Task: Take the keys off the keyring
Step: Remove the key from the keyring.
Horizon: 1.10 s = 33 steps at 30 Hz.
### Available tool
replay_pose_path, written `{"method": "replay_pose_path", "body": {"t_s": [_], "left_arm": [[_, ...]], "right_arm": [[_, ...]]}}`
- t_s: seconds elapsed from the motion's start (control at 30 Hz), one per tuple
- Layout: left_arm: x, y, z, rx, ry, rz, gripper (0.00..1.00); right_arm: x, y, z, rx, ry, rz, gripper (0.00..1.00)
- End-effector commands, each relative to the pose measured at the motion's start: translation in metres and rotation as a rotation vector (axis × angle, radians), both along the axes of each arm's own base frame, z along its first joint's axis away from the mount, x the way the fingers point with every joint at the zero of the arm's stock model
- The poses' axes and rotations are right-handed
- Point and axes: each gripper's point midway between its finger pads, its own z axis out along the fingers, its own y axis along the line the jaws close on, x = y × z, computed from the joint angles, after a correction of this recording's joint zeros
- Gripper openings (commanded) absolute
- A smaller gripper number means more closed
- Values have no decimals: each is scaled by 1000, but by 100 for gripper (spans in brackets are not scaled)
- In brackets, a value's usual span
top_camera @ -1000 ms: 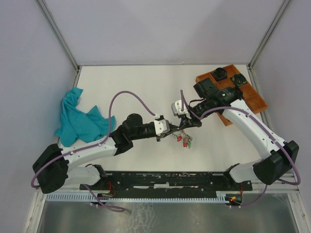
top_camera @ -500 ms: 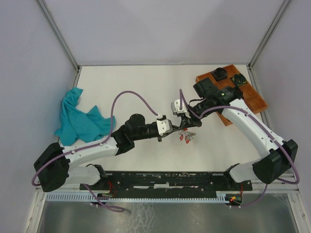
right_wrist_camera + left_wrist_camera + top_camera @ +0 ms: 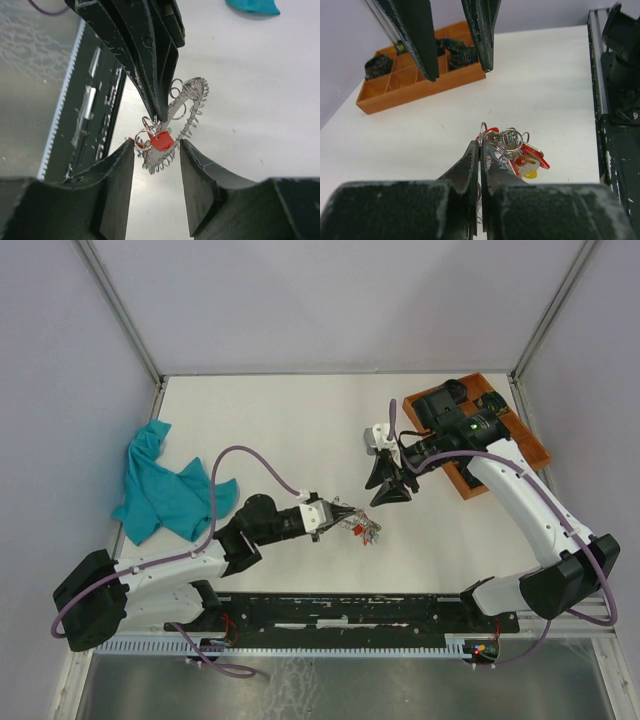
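Observation:
The keyring [image 3: 192, 107], a coiled wire ring, hangs tilted above the table with the keys [image 3: 150, 142] bunched at its lower end; a red tag [image 3: 161, 141] shows. My left gripper [image 3: 347, 522] is shut on the keyring's wire and holds the bunch [image 3: 369, 530] well above the table. In the left wrist view its jaws [image 3: 481, 145] are pressed together, with the keys [image 3: 522, 155], red and yellow tags among them, just past the tips. My right gripper [image 3: 390, 487] is open and empty, a little behind the bunch, its fingers [image 3: 117, 172] above it in that view.
An orange compartment tray [image 3: 525, 440] with dark parts stands at the back right, also in the left wrist view [image 3: 420, 92]. A teal cloth [image 3: 165, 490] lies at the left. A black rail [image 3: 350, 610] runs along the near edge.
My right gripper has come off the bunch and risen a little, now open. My left gripper has pulled the keyring and keys toward the near left.

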Motion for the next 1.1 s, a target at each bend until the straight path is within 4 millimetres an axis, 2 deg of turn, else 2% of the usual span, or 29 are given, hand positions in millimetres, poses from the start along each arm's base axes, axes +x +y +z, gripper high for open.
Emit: {"method": "replay_pose_path", "body": {"t_s": [0.0, 0.17, 0.43, 0.6, 0.83, 0.9, 0.93, 1.07], "left_arm": [[-15, 17, 93, -345, -154, -11, 3], [-20, 26, 107, -407, -166, -6, 3], [-18, 23, 109, -406, -147, -2, 3], [-15, 23, 110, -409, -123, 10, 3], [-14, 23, 110, -412, -100, 17, 3], [-14, 23, 110, -413, -94, 17, 3], [-14, 24, 110, -412, -92, 20, 3], [-14, 27, 110, -415, -90, 27, 3]], "right_arm": [[-14, 15, 37, 161, 99, -4, 50], [-14, 24, 41, 205, 241, -56, 54], [-21, 25, 46, 222, 262, -39, 51], [-23, 24, 44, 208, 232, -38, 38], [-22, 29, 37, 167, 195, -50, 28], [-21, 30, 36, 162, 191, -54, 21], [-21, 30, 38, 166, 182, -55, 13], [-19, 29, 39, 164, 164, -66, 5]]}}
